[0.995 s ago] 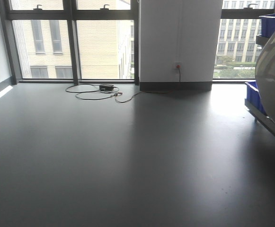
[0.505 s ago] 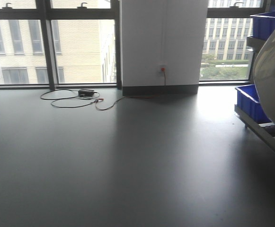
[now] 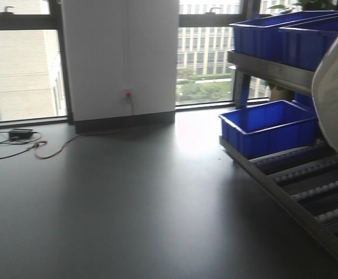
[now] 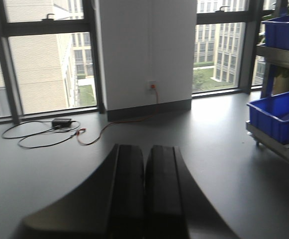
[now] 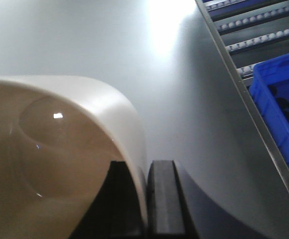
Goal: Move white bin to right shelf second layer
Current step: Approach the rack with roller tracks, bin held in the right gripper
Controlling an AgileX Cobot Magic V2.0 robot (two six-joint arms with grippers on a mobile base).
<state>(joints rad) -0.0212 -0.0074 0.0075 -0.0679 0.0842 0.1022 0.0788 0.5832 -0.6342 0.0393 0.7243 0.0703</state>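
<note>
The white bin is a glossy cream tub at the right edge of the front view, held up off the floor. In the right wrist view its open mouth and rim fill the left half. My right gripper is shut on the bin's wall, one finger inside and one outside. The steel rack's level of white roller rails lies low at the right, and also shows in the right wrist view. My left gripper is shut and empty above the grey floor.
A blue crate sits on the roller level's far end, and more blue crates stand on the level above. Another blue crate holding dark parts lies below the right gripper. A white pillar and floor cables are at the left.
The front view has swung right: pillar and cables slid left, and the rack with its roller rails and blue crates has come into view. The bin stays at the right edge.
</note>
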